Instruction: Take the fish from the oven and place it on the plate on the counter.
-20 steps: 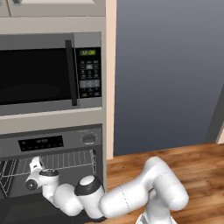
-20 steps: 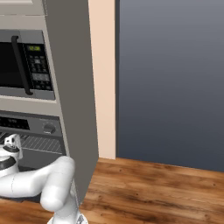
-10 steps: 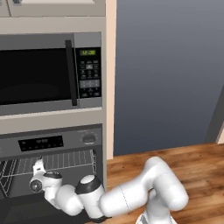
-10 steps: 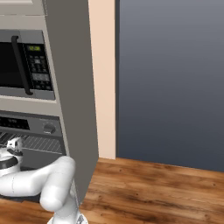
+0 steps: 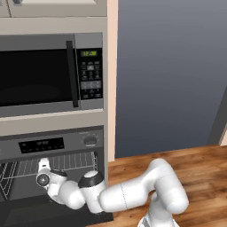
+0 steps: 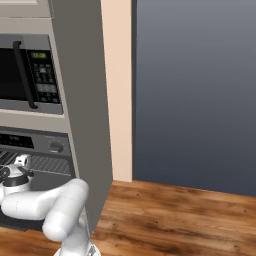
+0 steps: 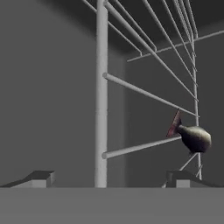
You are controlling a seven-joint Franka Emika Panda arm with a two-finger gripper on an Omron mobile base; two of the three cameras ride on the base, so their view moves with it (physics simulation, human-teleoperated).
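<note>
Reach into the oven (image 5: 53,146): your gripper (image 7: 109,177) enters with fingers (image 7: 39,178) spread wide, holding nothing, because the fish (image 7: 192,136) lies ahead on the wire rack (image 7: 144,94), off to one side.

Kitchen interior: grey-blue wall (image 5: 173,75) at rear, wood plank floor (image 6: 175,220) below. Beige pillar (image 6: 117,90) beside tall grey cabinet (image 6: 82,100) w/ built-in microwave (image 5: 48,75), black window, lit keypad. Even, soft light throughout.
</note>
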